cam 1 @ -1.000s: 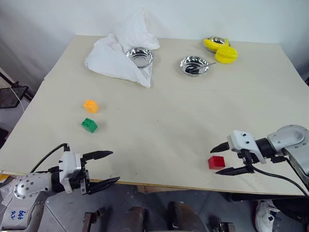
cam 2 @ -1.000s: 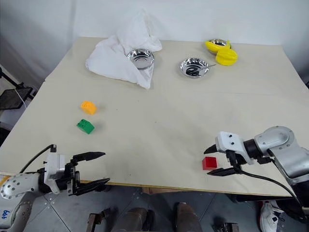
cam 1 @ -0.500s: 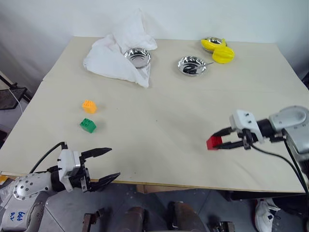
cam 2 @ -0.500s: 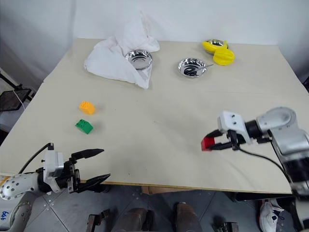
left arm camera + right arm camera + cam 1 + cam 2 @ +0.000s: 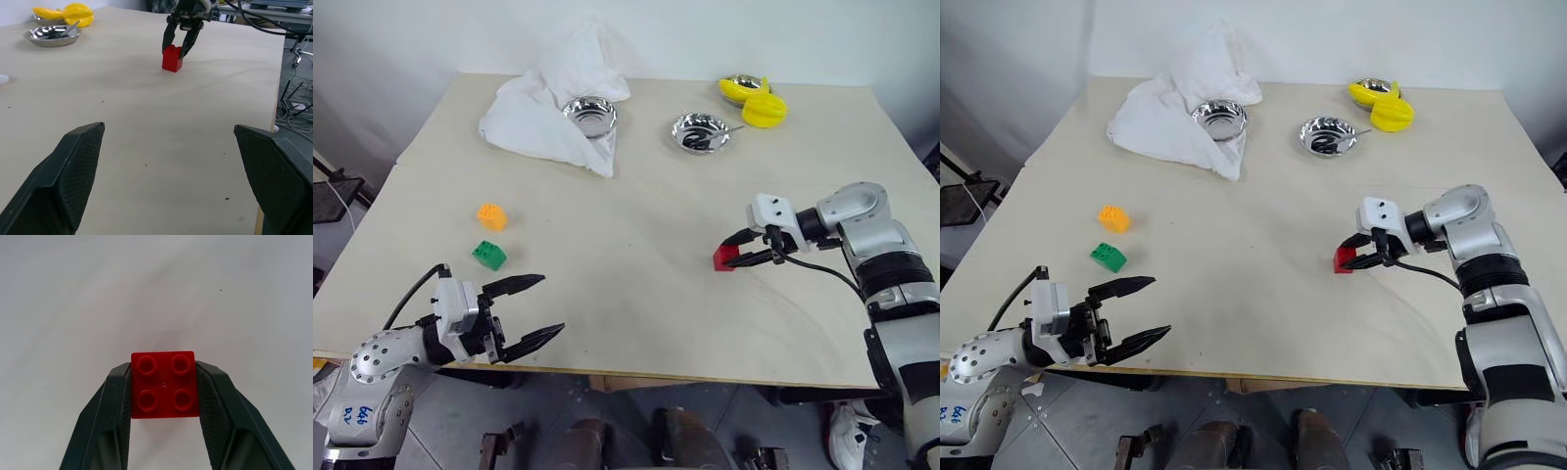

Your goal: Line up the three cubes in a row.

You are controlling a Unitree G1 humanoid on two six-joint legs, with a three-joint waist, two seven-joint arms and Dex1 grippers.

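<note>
Clamping the red cube [image 5: 165, 384] between its jaws, the right gripper [image 5: 736, 251] hovers over the surface [image 5: 636, 225], while the left gripper [image 5: 530, 313] gapes wide, empty.

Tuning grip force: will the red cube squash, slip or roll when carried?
The red cube looks like hard plastic, so it probably won't squash. The right gripper clamps its flat opposite sides squarely, so slipping seems unlikely. Small, so likely light. Flat-faced and boxy, it should sit still rather than roll when set on the table.
</note>
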